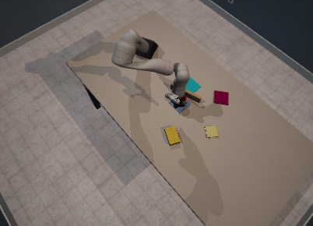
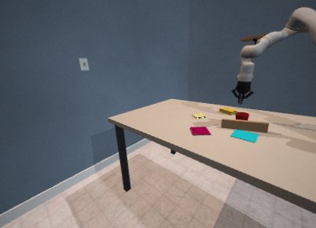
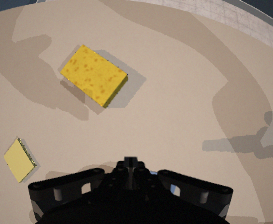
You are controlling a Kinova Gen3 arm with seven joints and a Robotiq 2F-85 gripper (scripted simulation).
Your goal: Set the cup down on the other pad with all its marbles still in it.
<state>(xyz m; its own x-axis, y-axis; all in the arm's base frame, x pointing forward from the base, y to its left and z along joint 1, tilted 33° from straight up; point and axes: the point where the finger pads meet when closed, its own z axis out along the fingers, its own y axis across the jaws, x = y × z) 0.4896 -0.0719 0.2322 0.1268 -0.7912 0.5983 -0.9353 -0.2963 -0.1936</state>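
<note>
The red cup [image 2: 242, 115] stands on the table behind the wooden rail [image 2: 244, 125]. In the top view it sits on a grey-blue pad [image 1: 181, 107] and is mostly hidden under my wrist. A cyan pad [image 1: 192, 85] lies on the other side of the rail [image 1: 188, 93]; it also shows in the exterior view [image 2: 244, 135]. My gripper [image 2: 242, 97] hangs well above the cup, pointing down, open and empty. It also shows in the top view [image 1: 176, 99] and in the wrist view [image 3: 128, 163]. The cup is out of the wrist view. The marbles are too small to see.
A yellow sponge [image 1: 172, 135] [image 3: 94, 75] and a small pale yellow block [image 1: 211, 132] [image 3: 18, 159] lie in front of the cup. A magenta square [image 1: 221, 97] [image 2: 200, 130] lies to the right of the rail.
</note>
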